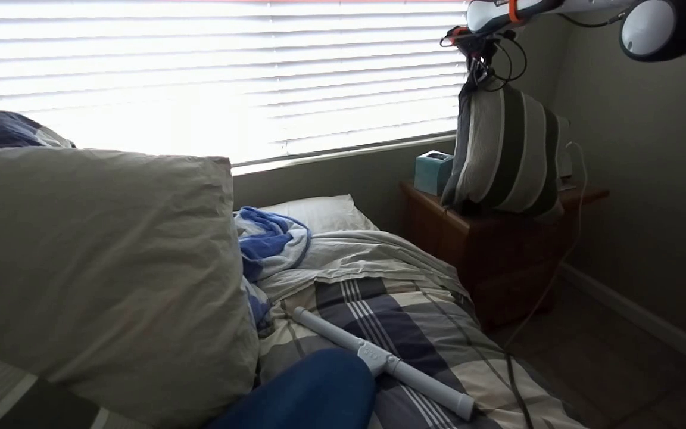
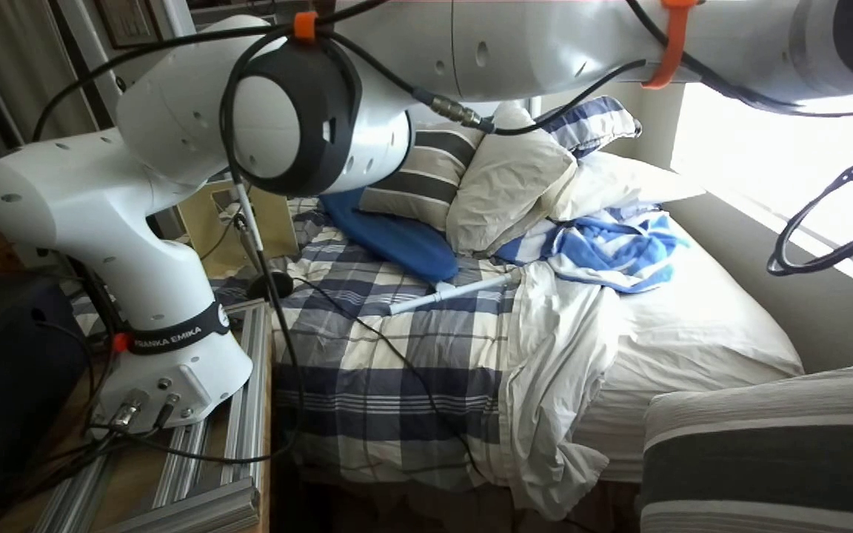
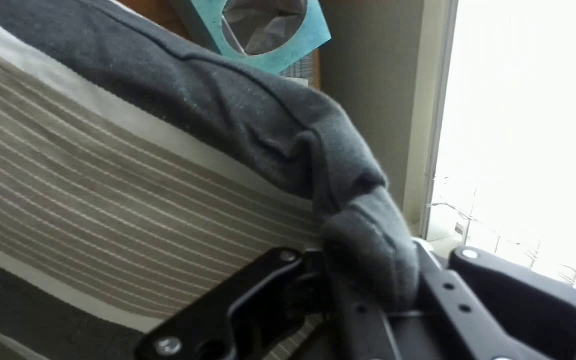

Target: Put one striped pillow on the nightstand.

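In an exterior view, the gripper (image 1: 479, 74) pinches the top of the striped pillow (image 1: 513, 155). The pillow hangs over the nightstand (image 1: 510, 256), next to a blue-green box (image 1: 431, 175). It is dark there, so I can't tell if pillow and nightstand touch. In an exterior view, the white arm (image 2: 545, 44) crosses high up, with the bed (image 2: 708, 318) behind it. In the wrist view, the fingers (image 3: 468, 325) squeeze the pillow's grey edge.
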Controlling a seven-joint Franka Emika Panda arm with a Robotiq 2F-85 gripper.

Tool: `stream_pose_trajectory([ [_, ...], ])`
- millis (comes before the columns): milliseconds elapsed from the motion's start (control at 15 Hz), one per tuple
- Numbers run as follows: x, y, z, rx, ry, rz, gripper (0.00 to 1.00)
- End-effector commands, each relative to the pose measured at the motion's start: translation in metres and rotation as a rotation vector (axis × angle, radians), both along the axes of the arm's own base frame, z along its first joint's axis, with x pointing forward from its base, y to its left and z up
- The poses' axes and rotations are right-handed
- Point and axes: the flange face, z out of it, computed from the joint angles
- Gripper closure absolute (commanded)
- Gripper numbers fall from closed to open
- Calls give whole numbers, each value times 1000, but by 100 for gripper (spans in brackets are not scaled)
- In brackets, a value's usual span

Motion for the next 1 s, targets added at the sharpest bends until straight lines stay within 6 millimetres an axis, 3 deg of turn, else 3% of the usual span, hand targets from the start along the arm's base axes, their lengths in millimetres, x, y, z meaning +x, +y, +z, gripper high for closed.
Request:
stream_pose_trajectory([
  [0,2,-8,19,-4,-182,-37,56],
  [333,9,-5,43,9,-387,-49,23],
  [533,6,9,45,128,-217,68,2],
  [933,-30,13,67,192,122,195,0],
])
